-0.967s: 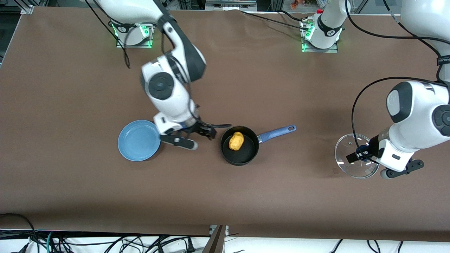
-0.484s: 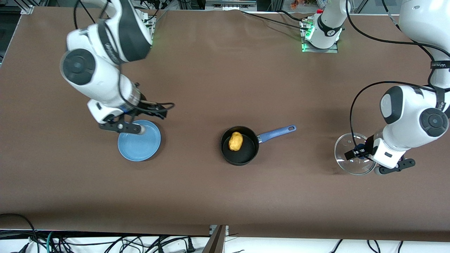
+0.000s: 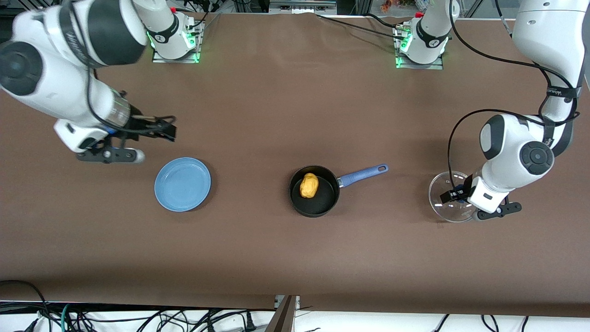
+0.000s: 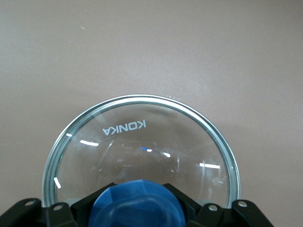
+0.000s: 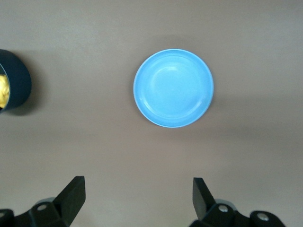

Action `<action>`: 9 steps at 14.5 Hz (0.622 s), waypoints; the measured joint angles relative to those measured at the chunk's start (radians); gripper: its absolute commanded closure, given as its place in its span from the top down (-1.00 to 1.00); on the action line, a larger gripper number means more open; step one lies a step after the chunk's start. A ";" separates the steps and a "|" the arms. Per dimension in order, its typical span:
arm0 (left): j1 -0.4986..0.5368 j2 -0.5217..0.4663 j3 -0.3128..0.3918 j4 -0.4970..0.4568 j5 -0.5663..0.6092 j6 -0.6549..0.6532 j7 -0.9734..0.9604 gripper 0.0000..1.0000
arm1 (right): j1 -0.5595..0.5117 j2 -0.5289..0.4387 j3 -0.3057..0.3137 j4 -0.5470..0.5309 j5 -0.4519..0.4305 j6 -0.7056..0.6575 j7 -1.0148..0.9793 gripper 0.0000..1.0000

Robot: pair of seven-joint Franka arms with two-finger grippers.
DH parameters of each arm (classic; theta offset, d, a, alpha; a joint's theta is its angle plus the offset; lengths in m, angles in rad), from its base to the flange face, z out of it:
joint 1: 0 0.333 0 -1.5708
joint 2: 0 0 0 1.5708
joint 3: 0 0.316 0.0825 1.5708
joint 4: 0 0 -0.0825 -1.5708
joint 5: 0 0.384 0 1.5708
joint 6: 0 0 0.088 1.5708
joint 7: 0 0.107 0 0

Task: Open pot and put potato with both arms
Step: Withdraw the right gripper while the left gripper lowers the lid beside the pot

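The black pot (image 3: pixel 318 200) with its blue handle (image 3: pixel 362 175) stands open mid-table, and the yellow-orange potato (image 3: pixel 309 185) lies inside it. My left gripper (image 3: pixel 454 194) is shut on the blue knob (image 4: pixel 137 205) of the clear glass lid (image 3: pixel 443 203), low over the table toward the left arm's end. The lid (image 4: pixel 142 142) takes up the lower middle of the left wrist view, with the left gripper (image 4: pixel 137 210) on its knob. My right gripper (image 3: pixel 161 129) is open and empty, up over bare table beside the blue plate. In the right wrist view the right gripper (image 5: pixel 138 194) is open, and the pot's edge (image 5: pixel 16 78) shows with the potato (image 5: pixel 3 92).
A flat blue plate (image 3: pixel 182 184) lies on the brown table toward the right arm's end, level with the pot; it also shows in the right wrist view (image 5: pixel 173 88). Cables run from the arm bases along the table's top edge.
My right arm swung away from the pot, over the blue plate and up toward its own end of the table. My left gripper moved the lid a little toward the pot.
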 measured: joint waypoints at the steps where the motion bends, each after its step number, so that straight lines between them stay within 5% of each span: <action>1: 0.001 0.000 0.000 -0.012 0.006 0.013 0.000 -0.22 | 0.000 -0.016 -0.017 -0.001 -0.001 -0.019 -0.026 1.00; 6: 0.015 0.004 0.001 -0.055 0.008 0.032 0.002 -0.17 | -0.002 -0.080 -0.034 -0.035 -0.064 -0.056 -0.077 1.00; 9: 0.015 0.018 0.000 -0.077 0.008 0.069 0.002 -0.17 | -0.124 -0.116 0.097 -0.076 -0.102 -0.053 -0.086 1.00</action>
